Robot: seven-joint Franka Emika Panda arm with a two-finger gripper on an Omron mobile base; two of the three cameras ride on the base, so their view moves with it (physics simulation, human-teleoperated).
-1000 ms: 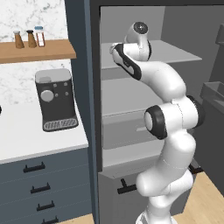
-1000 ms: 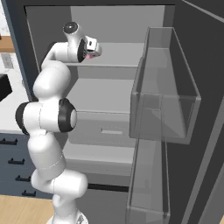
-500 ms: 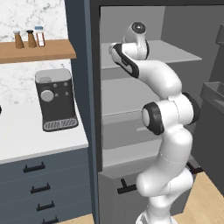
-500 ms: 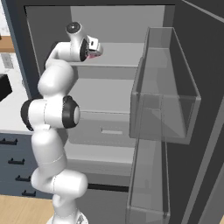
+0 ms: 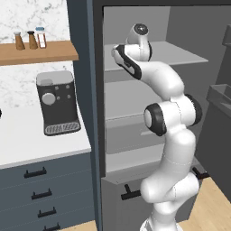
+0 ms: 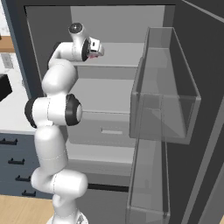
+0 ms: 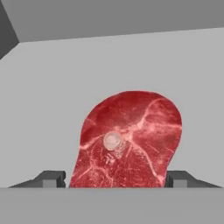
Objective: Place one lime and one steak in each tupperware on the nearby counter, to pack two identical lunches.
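Hand view, operator: your hand (image 7: 114,177) sits at the bottom centre of the frame, one dark fingertip (image 7: 51,178) at lower left and the other at lower right, with the steak (image 7: 129,140) between them. Red marbled meat, a pale round spot near its middle, and it fills the gap from tip to tip. You can't tell from this frame whether the tips actually press on it or just flank it, so I cannot tell if it's gripped. The steak lies on a plain grey fridge shelf (image 7: 52,96) that runs to the back wall at the top of the frame.

Right base view: your hand (image 6: 97,48) is at upper left, reaching into the open fridge over the upper shelf (image 6: 118,54), a bit of red at its tip. Clear door bins (image 6: 164,87) take the right half.

Left base view: your arm rises from lower right and bends to upper centre, wrist over the same shelf. To its left: white worktop (image 5: 27,142), a coffee machine (image 5: 56,103) on it, a wooden wall shelf (image 5: 36,52) with small shakers (image 5: 30,39) at upper left.
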